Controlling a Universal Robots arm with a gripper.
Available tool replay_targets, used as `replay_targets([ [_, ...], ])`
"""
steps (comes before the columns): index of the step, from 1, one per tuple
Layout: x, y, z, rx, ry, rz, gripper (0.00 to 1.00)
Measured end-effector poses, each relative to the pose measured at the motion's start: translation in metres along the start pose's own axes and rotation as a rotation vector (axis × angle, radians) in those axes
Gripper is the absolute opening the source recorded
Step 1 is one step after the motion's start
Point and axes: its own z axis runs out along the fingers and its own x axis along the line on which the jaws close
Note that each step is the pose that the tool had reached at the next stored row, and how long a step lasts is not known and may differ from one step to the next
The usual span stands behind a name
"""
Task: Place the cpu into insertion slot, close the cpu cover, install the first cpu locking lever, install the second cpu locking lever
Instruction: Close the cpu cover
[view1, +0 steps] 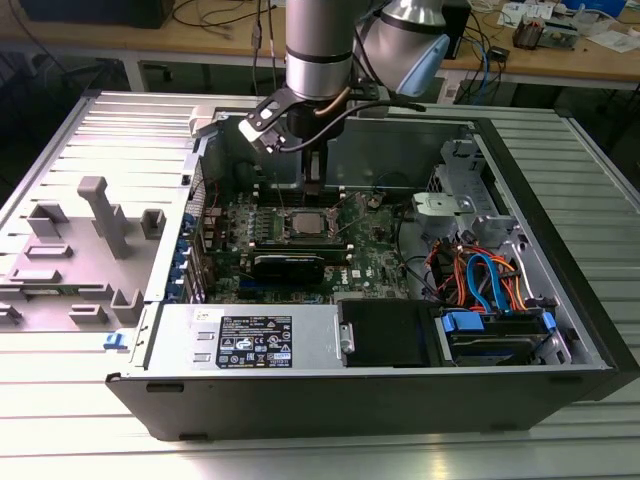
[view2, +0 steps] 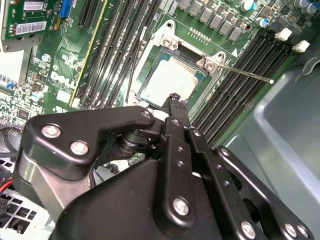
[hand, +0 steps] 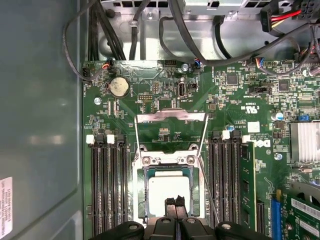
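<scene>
Down at 6 o'clock in the exterior view, closest to the camera, a silver labelled box (view1: 250, 340) sits inside the open computer case (view1: 400, 150). Further in, mid-board, the cpu (hand: 169, 192) is already lying in the insertion slot (hand: 167, 160). The gripper (hand: 176, 202) comes in from 12 o'clock and hangs right over the chip's edge, jaws pinched together with nothing between them. Can't tell if it's touching. To the right of the chip, the cpu cover (hand: 171, 118) looks tipped up on its hinge. One thin locking lever (view2: 247, 73) sticks out loose across the memory slots (hand: 107, 185).
</scene>
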Motion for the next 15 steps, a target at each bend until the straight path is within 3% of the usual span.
replay_targets([
  [5,-0.0005,0.0002,-0.0104,0.0000,0.0001,0.000,0.11],
  [15,-0.0012,0.0003,-0.0230,0.0000,0.0002,0.000,0.11],
])
